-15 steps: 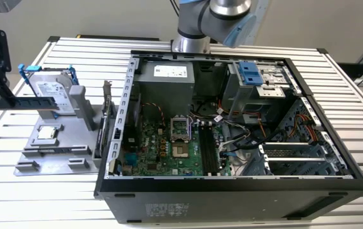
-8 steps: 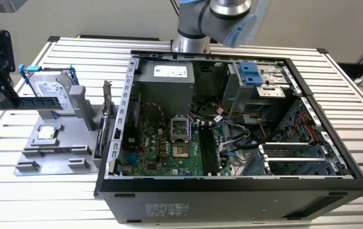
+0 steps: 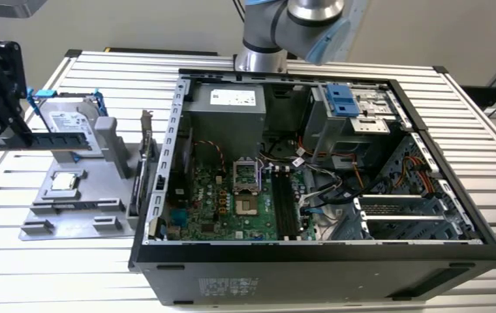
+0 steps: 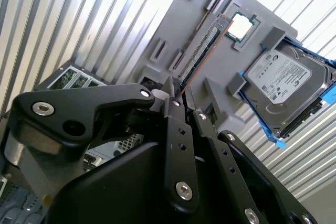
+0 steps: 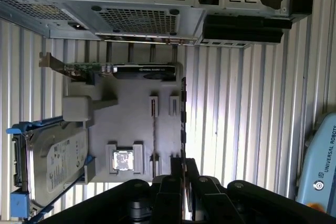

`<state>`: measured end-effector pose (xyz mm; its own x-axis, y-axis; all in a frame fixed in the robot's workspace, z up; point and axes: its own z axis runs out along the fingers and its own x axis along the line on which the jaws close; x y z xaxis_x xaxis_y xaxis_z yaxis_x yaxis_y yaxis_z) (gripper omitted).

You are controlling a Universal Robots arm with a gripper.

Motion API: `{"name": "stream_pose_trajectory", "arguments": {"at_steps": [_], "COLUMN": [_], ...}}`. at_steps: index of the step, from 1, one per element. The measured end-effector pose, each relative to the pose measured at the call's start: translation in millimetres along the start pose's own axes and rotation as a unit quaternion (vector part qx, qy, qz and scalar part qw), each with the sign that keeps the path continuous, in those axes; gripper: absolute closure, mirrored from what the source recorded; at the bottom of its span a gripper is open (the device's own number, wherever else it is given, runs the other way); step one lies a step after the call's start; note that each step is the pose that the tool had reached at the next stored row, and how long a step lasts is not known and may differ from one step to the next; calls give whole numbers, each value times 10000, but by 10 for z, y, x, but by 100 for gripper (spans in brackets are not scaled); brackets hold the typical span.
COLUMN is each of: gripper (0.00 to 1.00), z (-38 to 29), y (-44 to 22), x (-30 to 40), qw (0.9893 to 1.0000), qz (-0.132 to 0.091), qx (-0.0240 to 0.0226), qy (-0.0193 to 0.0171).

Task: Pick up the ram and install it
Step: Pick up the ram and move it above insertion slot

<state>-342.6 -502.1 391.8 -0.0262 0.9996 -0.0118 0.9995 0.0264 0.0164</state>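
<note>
The ram [image 3: 61,139] is a long dark circuit-board stick held level above the grey holder [image 3: 74,212] at the exterior view's left. My gripper [image 3: 17,134] is shut on it near its middle. In the second wrist view the ram [image 4: 202,51] runs out from between the closed fingertips of the gripper [image 4: 181,95] toward the holder [image 4: 173,35]. The first wrist view shows the ram [image 5: 182,114] edge-on, rising from the gripper [image 5: 184,163]. The open computer case [image 3: 165,195] lies to the exterior view's right, with the motherboard's long black ram slots [image 3: 284,202] inside.
On the grey holder sit a square silver processor [image 3: 63,182], a hard drive in a blue frame [image 3: 70,120] and an upright card with a metal bracket [image 3: 148,153]. Cables [image 3: 335,182] and a drive cage [image 3: 357,111] crowd the case interior. Everything rests on a slatted aluminium table [image 3: 21,261].
</note>
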Motion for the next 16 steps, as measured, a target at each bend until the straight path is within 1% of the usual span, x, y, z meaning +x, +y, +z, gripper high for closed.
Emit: {"name": "stream_pose_trajectory", "arguments": {"at_steps": [16], "gripper": [100], "z": [3], "y": [130], "x": [-4], "qw": [10000], "qz": [0], "qx": [0], "qy": [0]}}
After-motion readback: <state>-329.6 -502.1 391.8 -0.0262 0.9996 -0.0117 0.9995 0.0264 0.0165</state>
